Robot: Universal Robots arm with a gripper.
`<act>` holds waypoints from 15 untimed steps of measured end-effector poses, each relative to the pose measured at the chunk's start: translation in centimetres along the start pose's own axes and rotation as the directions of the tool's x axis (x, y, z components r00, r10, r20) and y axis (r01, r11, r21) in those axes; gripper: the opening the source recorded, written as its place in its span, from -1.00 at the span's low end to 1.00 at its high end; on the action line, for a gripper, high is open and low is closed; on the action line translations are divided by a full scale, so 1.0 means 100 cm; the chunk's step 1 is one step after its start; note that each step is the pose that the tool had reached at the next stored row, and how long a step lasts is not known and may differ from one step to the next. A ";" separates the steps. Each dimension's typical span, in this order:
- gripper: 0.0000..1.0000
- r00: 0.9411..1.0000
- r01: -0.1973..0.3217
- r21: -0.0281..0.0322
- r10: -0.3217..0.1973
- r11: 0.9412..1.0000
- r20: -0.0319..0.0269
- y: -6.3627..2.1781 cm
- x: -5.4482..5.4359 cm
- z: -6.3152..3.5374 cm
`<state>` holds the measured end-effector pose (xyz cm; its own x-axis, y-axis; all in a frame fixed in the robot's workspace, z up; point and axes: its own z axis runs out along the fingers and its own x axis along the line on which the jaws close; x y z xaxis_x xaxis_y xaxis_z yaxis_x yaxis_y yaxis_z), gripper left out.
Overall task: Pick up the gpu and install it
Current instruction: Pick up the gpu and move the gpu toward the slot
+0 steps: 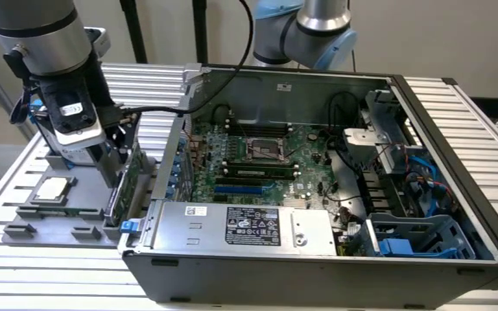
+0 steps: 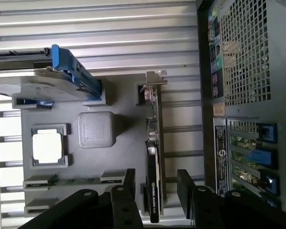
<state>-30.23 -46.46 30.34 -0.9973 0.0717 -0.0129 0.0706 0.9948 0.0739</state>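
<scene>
Exterior view, with wrist view detail. Your slatted table (image 1: 41,278) carried the open computer case (image 1: 318,272), which lay with its motherboard (image 1: 258,155) exposed and its power supply (image 1: 240,227) along the near wall. Just beside the case, at the exterior view's left, sat the grey fixture tray (image 1: 59,223). Your arm (image 1: 50,39) reached down over that tray.

On the tray, the silver hard drive (image 2: 33,81) with blue rails (image 2: 71,71) lay near the bracket end of the gpu (image 2: 153,138). The gpu stood on its edge in a tray slot, its silver end bracket (image 2: 152,81) away from the gripper (image 2: 156,179). The case's perforated wall (image 2: 248,57) ran close along one face of the card. A grey square block (image 2: 96,129) stood near its other face, with the square CPU chip (image 2: 47,147) just past that block in its own recess.

Your fingers (image 2: 129,183) were spread apart, one on each side of the card's near end. A visible gap remained on both sides, so nothing was grasped.
</scene>
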 end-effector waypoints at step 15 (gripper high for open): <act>1.00 1.000 0.000 0.000 0.000 1.000 0.000 -0.0027 0.000 0.0271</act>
<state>-30.23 -46.53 27.62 -0.9973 0.0717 -0.0129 0.0705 0.9948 0.0740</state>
